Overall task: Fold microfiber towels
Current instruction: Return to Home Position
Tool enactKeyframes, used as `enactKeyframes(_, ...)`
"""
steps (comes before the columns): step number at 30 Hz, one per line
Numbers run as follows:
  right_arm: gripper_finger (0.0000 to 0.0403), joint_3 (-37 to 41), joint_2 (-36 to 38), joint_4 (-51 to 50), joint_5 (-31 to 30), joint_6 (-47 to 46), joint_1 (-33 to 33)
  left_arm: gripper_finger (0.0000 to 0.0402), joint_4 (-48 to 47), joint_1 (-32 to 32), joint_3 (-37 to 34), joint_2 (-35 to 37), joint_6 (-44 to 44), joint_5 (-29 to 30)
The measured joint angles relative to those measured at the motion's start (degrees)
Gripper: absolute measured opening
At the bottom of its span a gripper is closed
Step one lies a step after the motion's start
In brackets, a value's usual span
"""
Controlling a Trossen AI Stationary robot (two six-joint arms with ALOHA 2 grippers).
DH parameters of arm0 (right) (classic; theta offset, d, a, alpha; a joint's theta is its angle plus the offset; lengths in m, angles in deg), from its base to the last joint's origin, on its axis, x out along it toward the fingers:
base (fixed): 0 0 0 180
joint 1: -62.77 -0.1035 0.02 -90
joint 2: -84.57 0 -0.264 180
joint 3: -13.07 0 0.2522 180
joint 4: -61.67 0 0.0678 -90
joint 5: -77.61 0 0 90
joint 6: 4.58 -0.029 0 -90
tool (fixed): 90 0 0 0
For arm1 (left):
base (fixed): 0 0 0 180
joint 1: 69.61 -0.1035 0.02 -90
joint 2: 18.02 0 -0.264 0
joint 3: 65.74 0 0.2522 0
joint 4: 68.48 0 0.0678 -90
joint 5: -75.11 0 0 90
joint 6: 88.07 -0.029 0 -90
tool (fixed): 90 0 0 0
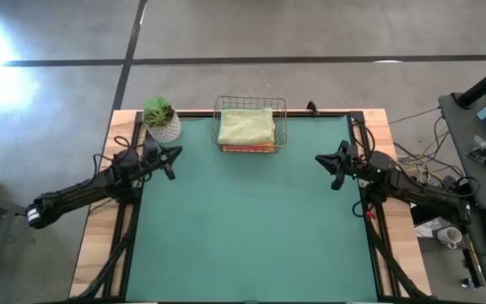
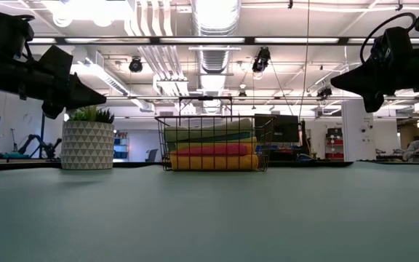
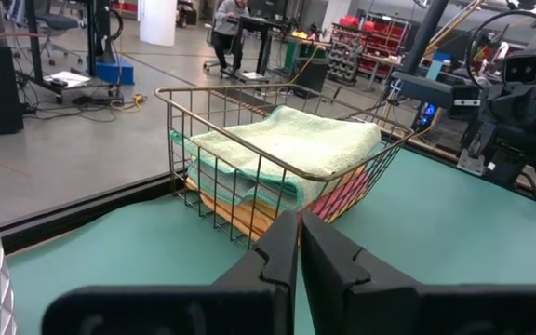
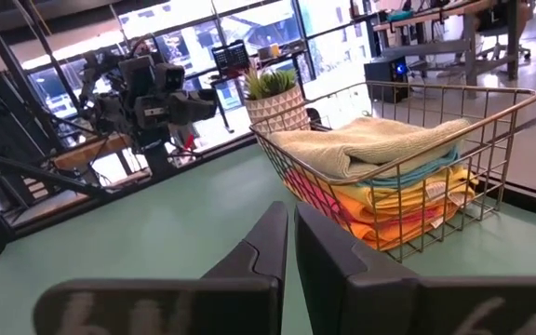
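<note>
The folded microfiber towels lie stacked in a wire basket (image 1: 250, 125) at the table's far edge, the pale sage green towel (image 1: 246, 126) on top. In the low view the stack (image 2: 213, 149) shows green, teal, yellow, pink and orange layers. My left gripper (image 1: 175, 154) is shut and empty, above the mat near the far left. My right gripper (image 1: 321, 160) is shut and empty, above the mat near the far right. Both point toward the basket, as the left wrist view (image 3: 298, 244) and right wrist view (image 4: 289, 234) show.
A potted plant in a white patterned pot (image 1: 160, 118) stands at the far left corner beside the basket. The green table mat (image 1: 251, 228) covers the table between the arms. A person (image 3: 226, 28) sits in the room beyond the table.
</note>
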Motion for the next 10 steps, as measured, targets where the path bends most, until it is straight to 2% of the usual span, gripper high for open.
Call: enactKeyframes(10,0.0018,0.0,0.0,0.41,-0.02,0.0,0.0,0.0001,0.0,0.0,-0.02,-0.02,-0.02,0.02)
